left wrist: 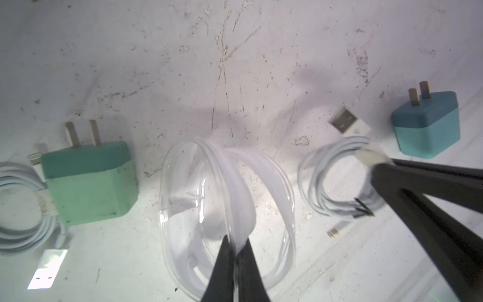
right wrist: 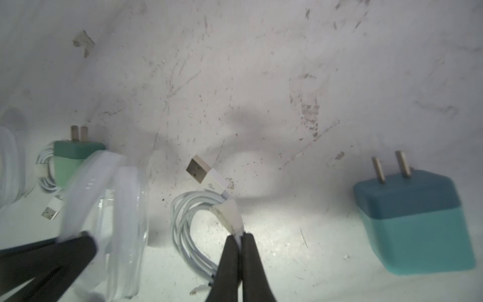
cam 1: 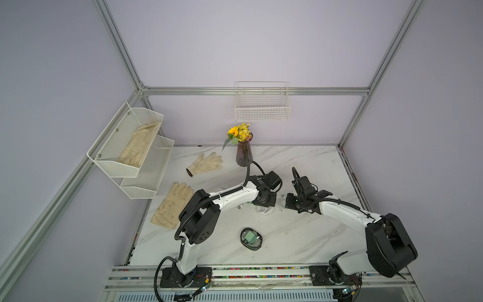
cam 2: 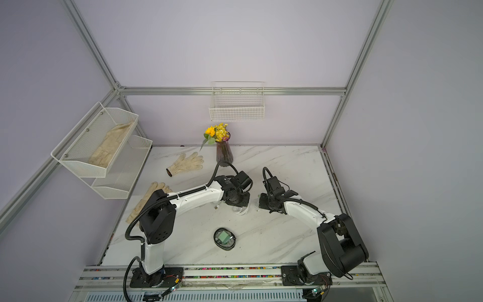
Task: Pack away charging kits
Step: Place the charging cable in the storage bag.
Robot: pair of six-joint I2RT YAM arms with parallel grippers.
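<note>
An open transparent case [left wrist: 198, 209] stands on the marble table, and my left gripper [left wrist: 236, 244] is shut on its raised clear edge. Beside it lies a coiled white cable [right wrist: 188, 235]; my right gripper [right wrist: 241, 236] is shut on the cable's taped band. A teal adapter [right wrist: 413, 222] sits just past that cable. A mint-green adapter [left wrist: 88, 180] and another coiled cable [left wrist: 21, 206] lie on the case's other side. Nearer the front, in both top views, a black-rimmed case [cam 1: 251, 238] lies closed with a green adapter inside.
Cream gloves lie at the left [cam 1: 173, 204] and behind [cam 1: 206, 163]; a third is in the wall rack [cam 1: 130, 149]. A vase of flowers [cam 1: 244, 154] stands behind the arms. A wire basket [cam 1: 262, 104] hangs on the back wall.
</note>
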